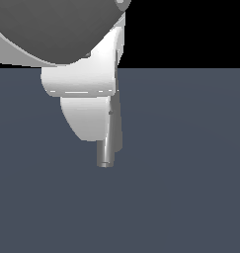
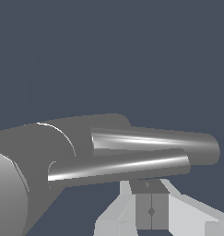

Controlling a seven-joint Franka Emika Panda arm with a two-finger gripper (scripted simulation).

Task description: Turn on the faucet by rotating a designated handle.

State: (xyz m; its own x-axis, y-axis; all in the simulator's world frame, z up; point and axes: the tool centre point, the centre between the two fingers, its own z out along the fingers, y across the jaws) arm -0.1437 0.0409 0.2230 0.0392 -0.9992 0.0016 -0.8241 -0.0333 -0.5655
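Risk first: the gripper (image 2: pixel 151 209) is sitting very close to the faucet (image 2: pixel 35 156), and the wrist view is showing two tubes lying nearly parallel. The slimmer one nearer the fingers (image 2: pixel 151 184) appears to be the handle (image 2: pixel 118 167); the thicker one behind it appears to be the spout (image 2: pixel 178 143). A push landing on the wrong tube would be wasting the stroke, since the spout is not the part meant to turn. A contact too near the handle's free end could be sliding off its rounded, glossy surface, and one too near the column would be giving little leverage.

In the wrist view the handle is lying just beside the dark fingers, crossing in front of them, with its free end beyond them. Whether they are touching it cannot be told. The fingers are showing as pressed together with only a seam between them, gripping nothing.

The exterior view is largely blocked by the white arm body (image 1: pixel 87 89) (the handle and fingers are hidden there). Only a grey cylindrical stub (image 1: pixel 105 157) is poking out below it; it is likely part of the faucet, though which part cannot be told. The ground (image 1: pixel 190 197) is a plain dark surface
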